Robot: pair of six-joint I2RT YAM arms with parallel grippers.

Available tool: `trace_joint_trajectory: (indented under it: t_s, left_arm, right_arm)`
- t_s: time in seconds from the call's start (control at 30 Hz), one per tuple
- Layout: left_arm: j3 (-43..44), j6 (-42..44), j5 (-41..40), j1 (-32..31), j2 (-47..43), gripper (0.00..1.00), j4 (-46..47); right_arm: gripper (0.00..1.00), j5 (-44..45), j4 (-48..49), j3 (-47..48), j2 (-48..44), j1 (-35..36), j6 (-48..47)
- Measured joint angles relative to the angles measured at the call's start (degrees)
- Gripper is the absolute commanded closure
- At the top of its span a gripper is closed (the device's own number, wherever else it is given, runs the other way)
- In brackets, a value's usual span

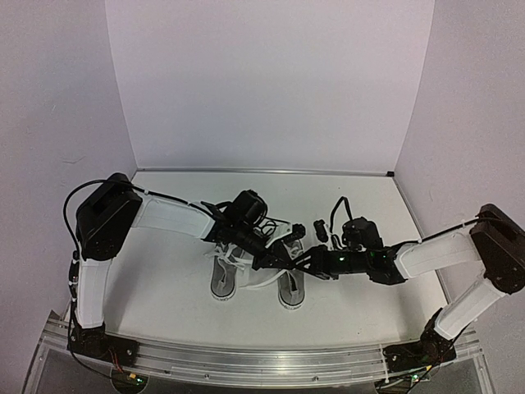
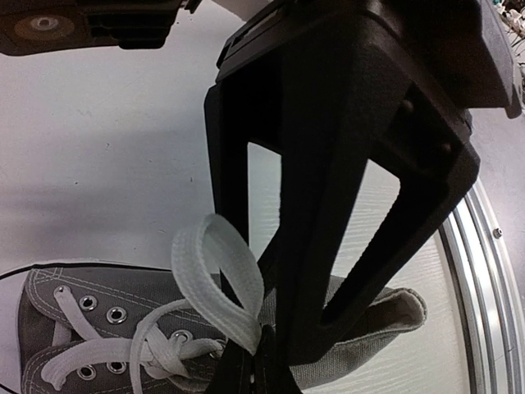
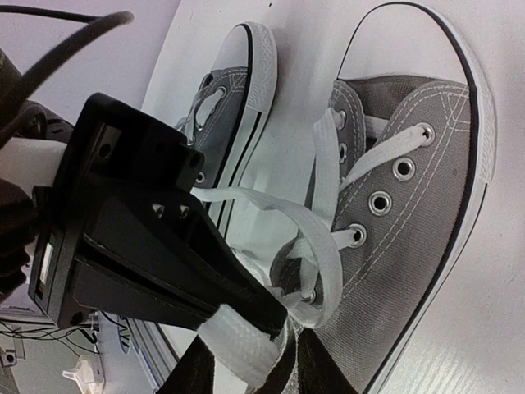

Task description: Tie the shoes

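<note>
Two grey canvas sneakers with white toe caps stand side by side, the left shoe point(image 1: 223, 279) and the right shoe point(image 1: 289, 289). Both grippers meet over the right shoe's laces. My left gripper point(image 1: 269, 261) is shut on a white lace loop point(image 2: 215, 275) that stands up from the right shoe point(image 2: 107, 328). My right gripper point(image 1: 302, 264) is shut on a flat strand of white lace point(image 3: 242, 345) beside a second loop point(image 3: 332, 246) at the top eyelets of the right shoe point(image 3: 410, 246). The left shoe point(image 3: 234, 98) lies beyond, its laces loose. Each gripper's black body blocks much of the other's wrist view.
An aluminium rail point(image 1: 262, 361) runs along the table's near edge and also shows in the left wrist view point(image 2: 484, 271). White walls close the back and sides. Black cables and small connectors point(image 1: 316, 231) lie off the table, beyond the rail.
</note>
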Motion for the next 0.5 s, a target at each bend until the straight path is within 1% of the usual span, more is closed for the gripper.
trace_joint_trajectory:
  t_s: [0.37,0.4,0.5]
  left_arm:
    - [-0.45,0.24,0.05,0.03,0.00,1.00,0.68]
    - [-0.45,0.22,0.05,0.03,0.00,1.00,0.83]
    - [-0.47,0.22,-0.01,0.05,0.00,1.00,0.96]
  right_arm:
    - [0.72,1.93,1.22,0.84,0.11,0.04,1.31]
    - [0.74,2.28,1.07,0.88,0.11,0.04,1.38]
    - [0.83,2.70,1.05,0.99,0.54,0.04,1.62]
